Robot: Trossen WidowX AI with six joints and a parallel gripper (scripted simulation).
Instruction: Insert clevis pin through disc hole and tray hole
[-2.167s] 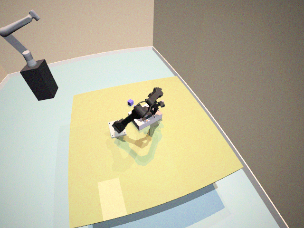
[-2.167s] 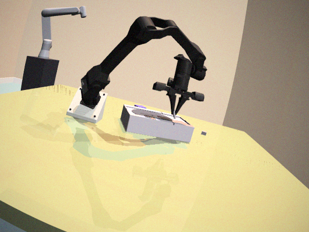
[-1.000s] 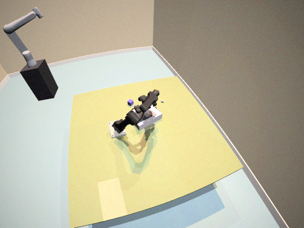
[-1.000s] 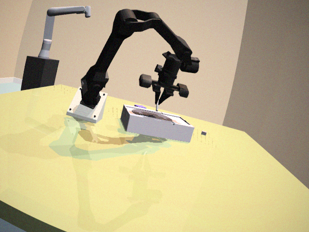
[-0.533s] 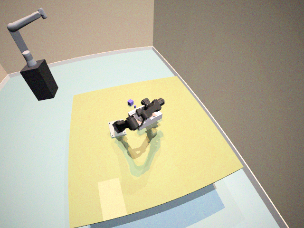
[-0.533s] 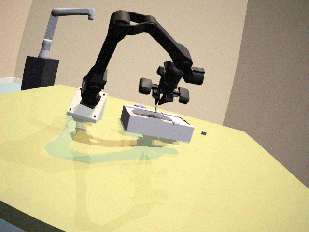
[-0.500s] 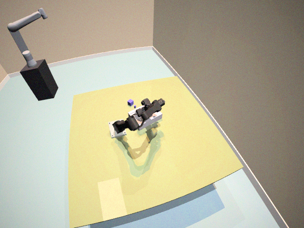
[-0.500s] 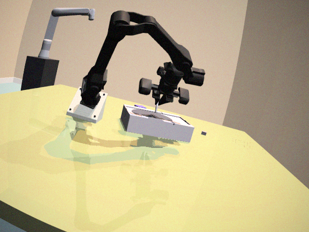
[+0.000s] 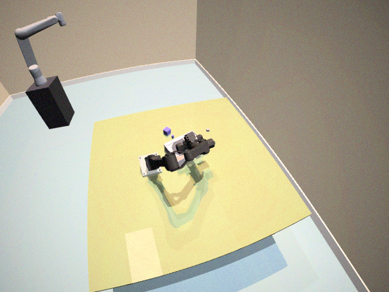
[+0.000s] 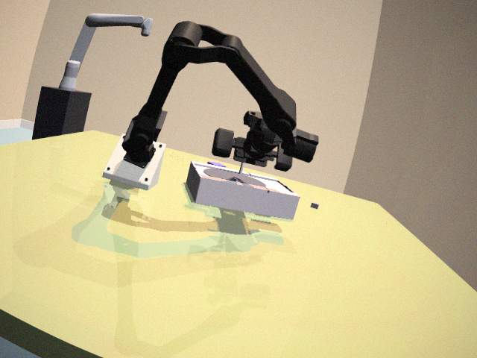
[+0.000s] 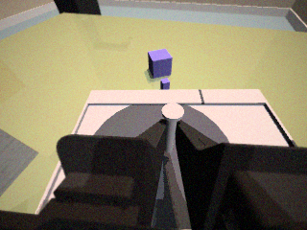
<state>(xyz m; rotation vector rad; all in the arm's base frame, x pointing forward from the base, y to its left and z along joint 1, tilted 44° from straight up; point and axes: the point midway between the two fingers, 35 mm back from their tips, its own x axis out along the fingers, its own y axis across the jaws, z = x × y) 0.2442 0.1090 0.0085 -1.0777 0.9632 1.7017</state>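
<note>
The steel tray [image 9: 169,146] [image 10: 246,200] [image 11: 139,96] stands on the yellow table [image 9: 245,188] [image 10: 346,269]. The grey disc [image 10: 215,174] [image 11: 115,126] lies inside its rim, partly covered by the fingers in the wrist view. My gripper [image 10: 241,160] [image 11: 171,124] is tilted over the tray and shut on the pin. The pin [image 10: 241,168] [image 11: 173,111] is held close to upright, head up, with its shaft reaching down toward the disc. The disc's hole and the tray's pin hole are hidden, so I cannot tell whether the pin's tip is in them.
A purple cube [image 9: 166,131] [image 10: 216,164] [image 11: 160,63] and a small purple block [image 9: 172,136] [image 11: 165,84] lie behind the tray. A small grey block [image 9: 207,129] [image 10: 314,205] lies beyond its right end. A grey arm [image 9: 41,27] [image 10: 115,19] stands far off on a black pedestal.
</note>
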